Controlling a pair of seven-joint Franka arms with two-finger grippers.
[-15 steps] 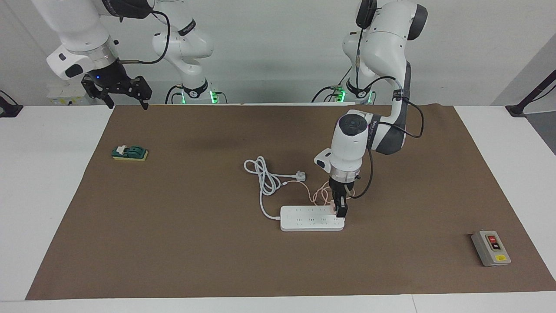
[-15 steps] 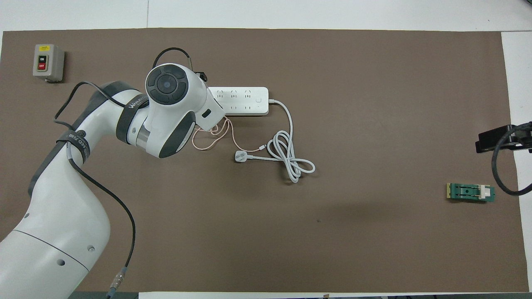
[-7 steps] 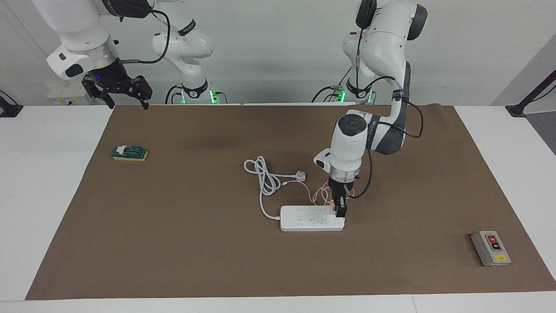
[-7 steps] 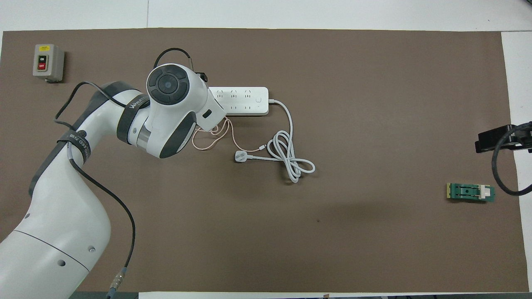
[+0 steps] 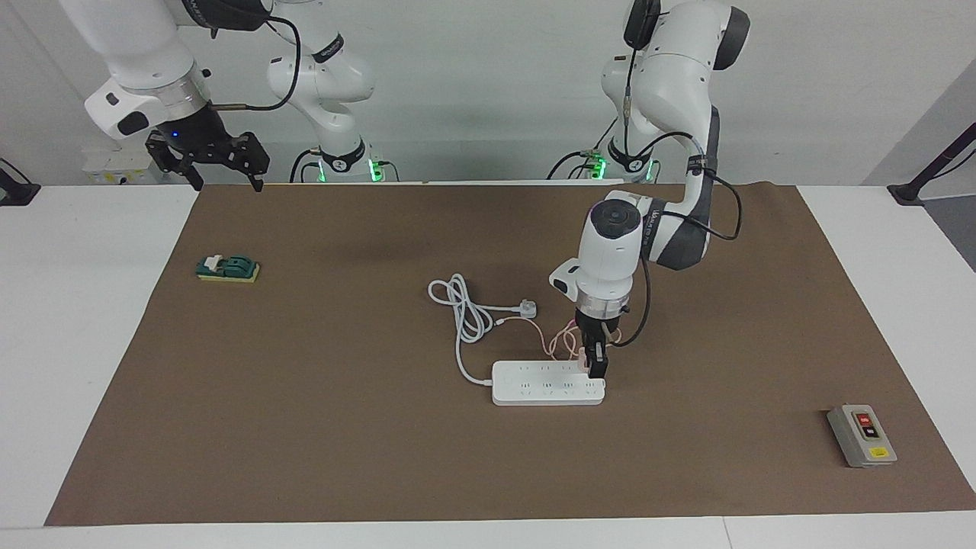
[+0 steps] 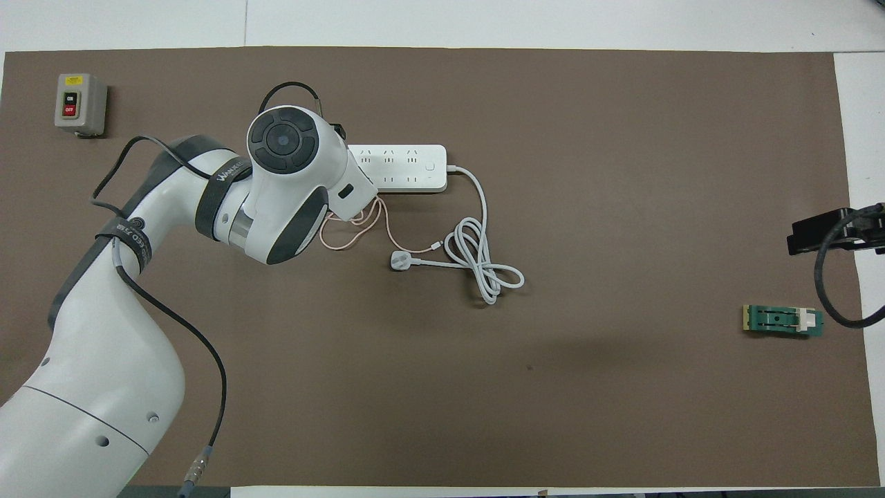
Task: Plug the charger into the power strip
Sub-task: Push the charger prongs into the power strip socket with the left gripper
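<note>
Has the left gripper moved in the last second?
Barely: the left gripper, at the charger, has shifted only about a centimetre.

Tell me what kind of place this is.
Probably a robotics lab test bench: two white arms mounted at a table with a brown mat, set with practice items such as a power strip and a grey button box.

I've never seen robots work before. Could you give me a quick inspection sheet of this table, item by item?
Surface: brown mat on a white table.
Job's things: pink charger at the power strip, at its end toward the left arm; whether seated cannot be told.
Clutter: grey button box; green switch block.
Hands: left hand down on the charger; right hand waits, raised, open.
Cables: white cord coiled, its plug loose; thin pink cable.
Surroundings: a pale wall behind the table.
</note>
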